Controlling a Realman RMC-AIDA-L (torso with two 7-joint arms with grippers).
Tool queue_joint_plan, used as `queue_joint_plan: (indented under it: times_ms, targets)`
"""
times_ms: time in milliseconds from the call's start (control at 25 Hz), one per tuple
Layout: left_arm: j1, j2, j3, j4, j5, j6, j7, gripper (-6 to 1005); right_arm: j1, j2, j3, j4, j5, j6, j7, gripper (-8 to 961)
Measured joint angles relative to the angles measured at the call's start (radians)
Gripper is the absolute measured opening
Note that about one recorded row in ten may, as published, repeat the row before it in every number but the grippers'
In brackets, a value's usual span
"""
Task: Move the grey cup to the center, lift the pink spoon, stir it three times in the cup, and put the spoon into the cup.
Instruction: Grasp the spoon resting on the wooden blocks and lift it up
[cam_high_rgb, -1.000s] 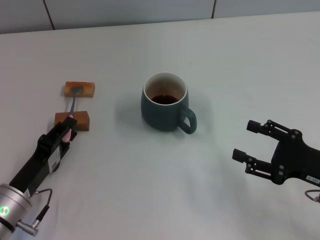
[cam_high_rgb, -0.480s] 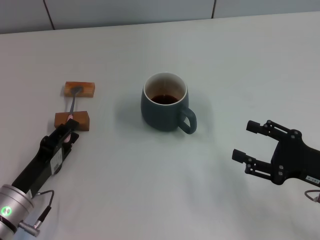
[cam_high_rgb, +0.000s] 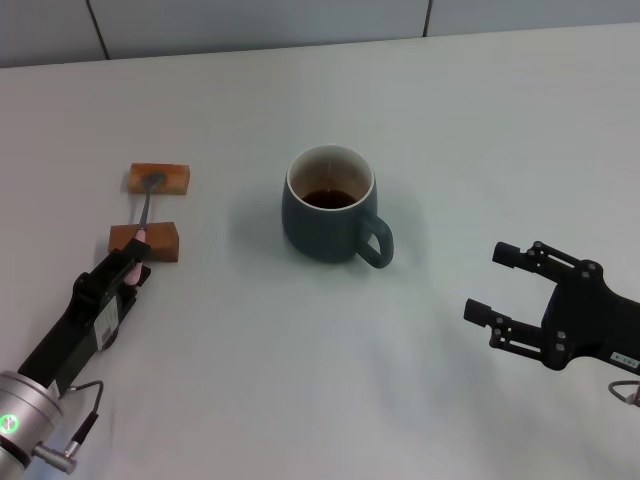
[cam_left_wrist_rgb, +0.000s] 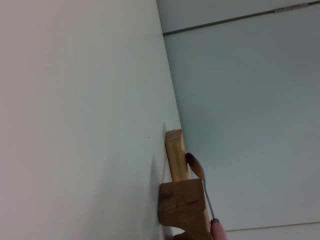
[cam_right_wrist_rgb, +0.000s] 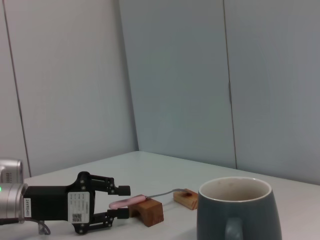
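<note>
The grey cup (cam_high_rgb: 329, 203) stands upright on the white table (cam_high_rgb: 300, 380), its loop handle turned toward the robot's right, with dark brown liquid low inside its pale interior. Well to the cup's left, the pink spoon (cam_high_rgb: 146, 214) lies bridged across two small wooden blocks: its metal bowl rests on the far block (cam_high_rgb: 158, 178), and its neck crosses the near block (cam_high_rgb: 146, 241), with the pink handle end reaching past that block toward the robot.

The left gripper (cam_high_rgb: 137, 264) sits low at the near block, on the side away from the cup. In the right wrist view its two fingers (cam_right_wrist_rgb: 118, 190) are spread apart with the pink handle lying in the gap between them; whether either finger touches the handle cannot be told. The left wrist view shows both blocks edge-on with the spoon's bowl against the far one.

The right gripper (cam_high_rgb: 498, 288) hovers well to the cup's right and nearer the robot, its fingers wide apart and holding nothing.
</note>
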Motion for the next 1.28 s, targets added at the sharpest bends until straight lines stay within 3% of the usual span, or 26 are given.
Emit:
queue_joint_plan:
  times_ms: [1040, 1280]
  targets:
    - [-0.003, -0.002, -0.01, -0.008, -0.001, -0.011, 0.003, 420, 0.009, -0.002, 0.0, 0.018, 0.0, 0.008, -0.015, 786]
    - [-0.006, -0.002, -0.01, -0.008, 0.003, -0.016, 0.004, 341, 0.007, -0.002, 0.0, 0.018, 0.0, 0.008, -0.015, 786]
